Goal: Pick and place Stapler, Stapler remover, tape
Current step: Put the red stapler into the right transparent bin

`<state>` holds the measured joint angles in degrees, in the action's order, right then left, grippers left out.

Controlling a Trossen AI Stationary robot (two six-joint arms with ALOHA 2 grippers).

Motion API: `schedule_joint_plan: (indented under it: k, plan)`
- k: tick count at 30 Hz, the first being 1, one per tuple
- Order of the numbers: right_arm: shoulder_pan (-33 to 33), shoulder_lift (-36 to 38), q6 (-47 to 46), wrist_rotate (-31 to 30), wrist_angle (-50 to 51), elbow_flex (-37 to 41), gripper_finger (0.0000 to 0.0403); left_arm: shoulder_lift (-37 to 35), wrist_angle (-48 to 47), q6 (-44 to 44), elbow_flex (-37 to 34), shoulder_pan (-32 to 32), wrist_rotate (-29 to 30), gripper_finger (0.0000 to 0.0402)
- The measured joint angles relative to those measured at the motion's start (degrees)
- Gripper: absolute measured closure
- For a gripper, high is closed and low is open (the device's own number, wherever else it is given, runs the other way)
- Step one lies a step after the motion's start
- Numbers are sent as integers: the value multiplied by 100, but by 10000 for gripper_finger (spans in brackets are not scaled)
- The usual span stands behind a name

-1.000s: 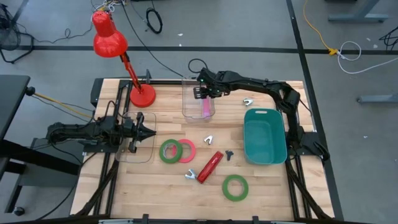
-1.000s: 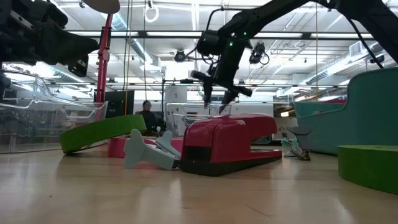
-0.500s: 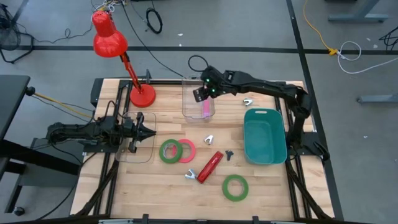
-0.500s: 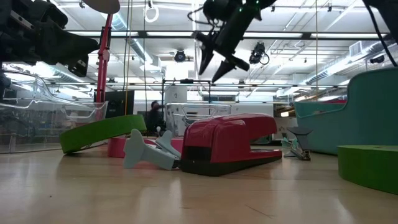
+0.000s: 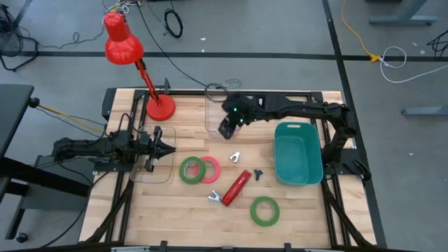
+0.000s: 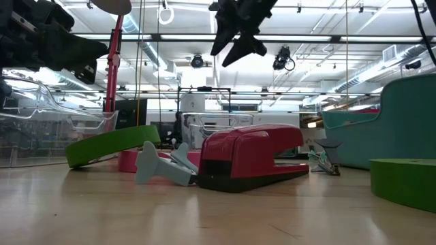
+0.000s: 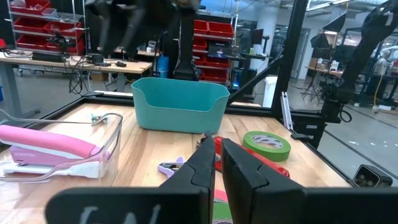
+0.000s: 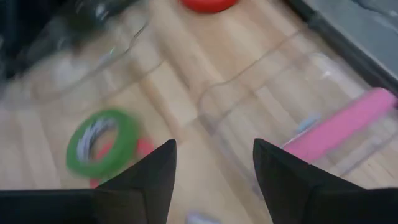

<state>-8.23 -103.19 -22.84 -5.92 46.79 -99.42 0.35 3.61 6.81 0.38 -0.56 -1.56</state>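
- Wooden table (image 5: 175,210) in a black frame stands on grey floor, with a red lamp (image 5: 124,43) at its far left corner.
- Right arm reaches across from the right edge, bent at the elbow, and carries the right gripper (image 5: 225,129) above the table, just off the near edge of a clear bin (image 5: 214,112).
- Its fingers (image 8: 283,177) are spread apart and hold nothing; in the low view the right gripper hangs well above everything on the table.
- Ahead of those fingers a pink stapler (image 8: 339,127) lies inside the clear bin; a green ring (image 8: 102,142) over a pink-red ring (image 5: 210,170) lies below and to their side.
- Left arm lies low along the left edge, stretched toward the middle, with the left gripper (image 5: 168,148) over a second clear bin (image 5: 155,168).
- Its fingers (image 7: 249,180) are pressed together with nothing between them.
- Beyond the left fingertips lie a red stapler (image 5: 236,187) and a second green ring (image 5: 265,211); a teal tub (image 5: 297,152) stands farther off by the right edge.
- A pale staple remover (image 5: 234,157) lies below the right fingers, another (image 5: 213,197) touches the red stapler's end, and a third (image 5: 279,113) lies beside the tub's far rim.
- A small dark piece (image 5: 258,173) lies between the red stapler and the tub.
- Open wood remains along the near edge and around the second green ring.
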Motion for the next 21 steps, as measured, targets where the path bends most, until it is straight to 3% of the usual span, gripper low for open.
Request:
schedule_joint_plan:
  k: [13,21]
  plan:
    - [626,27,3274,1472,368,0,189,1,1,2,0,-1,0,371]
    - [993,30,4591,1596,389,0,189,0,-2,2,0,-2,0,371]
